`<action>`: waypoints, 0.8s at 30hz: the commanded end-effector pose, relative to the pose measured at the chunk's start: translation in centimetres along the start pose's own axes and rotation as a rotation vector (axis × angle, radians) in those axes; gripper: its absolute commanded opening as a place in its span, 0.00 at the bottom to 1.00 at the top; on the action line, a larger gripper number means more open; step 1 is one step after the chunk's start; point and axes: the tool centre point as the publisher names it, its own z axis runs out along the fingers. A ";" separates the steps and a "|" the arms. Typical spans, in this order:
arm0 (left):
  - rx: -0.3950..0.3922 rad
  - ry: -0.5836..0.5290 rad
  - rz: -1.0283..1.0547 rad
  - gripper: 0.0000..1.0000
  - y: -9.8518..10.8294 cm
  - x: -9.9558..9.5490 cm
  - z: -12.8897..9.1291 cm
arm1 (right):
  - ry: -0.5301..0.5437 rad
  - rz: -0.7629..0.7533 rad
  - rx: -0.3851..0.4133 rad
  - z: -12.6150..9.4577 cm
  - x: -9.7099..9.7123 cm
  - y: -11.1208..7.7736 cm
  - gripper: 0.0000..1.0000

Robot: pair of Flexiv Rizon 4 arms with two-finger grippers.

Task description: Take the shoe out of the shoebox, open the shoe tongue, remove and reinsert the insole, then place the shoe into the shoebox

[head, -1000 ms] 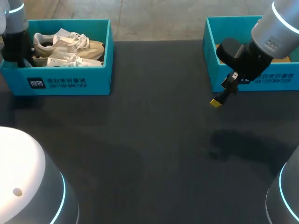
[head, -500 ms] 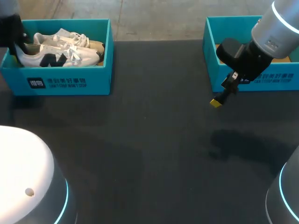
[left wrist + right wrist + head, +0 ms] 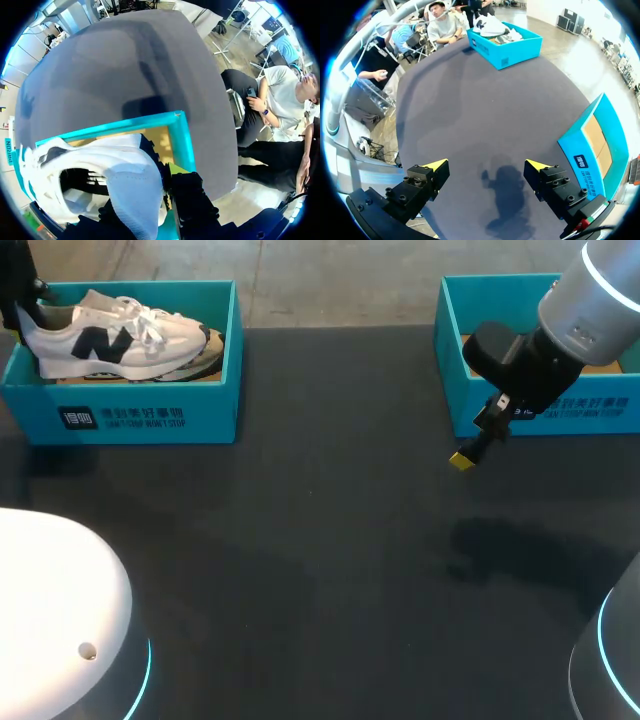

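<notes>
Gripping the shoe by its heel, our left gripper has the white heel collar pinched between its two dark fingers, which stand only as far apart as the collar is thick. The hold is at the very back of the shoe, so we judge that the long toe end will want to droop and swing. The lift should be slow and straight up, with the wrist kept level.

In the head view the shoe sits side on at the top of the left shoebox, toe pointing toward the middle of the table. Its sole is about level with the front wall. We cannot tell whether the toe is clear of the rim, so we would gain more height before carrying it sideways, or the sole may catch the wall and drag the box.

Our right gripper is spread wide and holds nothing. It hangs over bare table just in front of the other box, well apart from the shoe. We would set the shoe down between the two boxes, sole flat, within the right arm's reach for the tongue.
</notes>
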 end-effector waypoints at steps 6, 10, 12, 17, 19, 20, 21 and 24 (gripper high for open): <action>0.004 -0.004 -0.021 0.00 -1.0 1.1 -2.5 | 0.001 0.001 0.002 0.1 0.0 0.0 1.00; 0.016 -0.018 -0.064 0.00 -1.5 1.4 -3.3 | 0.001 0.001 0.002 0.1 0.0 0.0 1.00; 0.019 -0.012 -0.091 0.00 -1.8 1.6 -3.6 | 0.001 0.001 0.002 0.1 0.0 0.0 1.00; 0.014 -0.010 -0.110 0.00 -2.1 2.0 -4.3 | 0.001 0.001 0.002 0.1 0.0 0.0 1.00; 0.023 -0.005 -0.105 0.00 -2.1 2.0 -4.3 | 0.001 0.001 0.002 0.1 0.0 0.0 1.00; 0.027 -0.002 -0.101 0.00 -2.2 2.0 -4.4 | 0.001 0.001 0.002 0.1 0.0 0.0 1.00; 0.027 0.000 -0.101 0.00 -2.2 2.0 -4.4 | 0.001 0.001 0.002 0.1 0.0 0.0 1.00; 0.031 -0.008 -0.095 0.00 -2.2 1.9 -4.3 | 0.001 0.001 0.002 0.1 0.0 0.0 1.00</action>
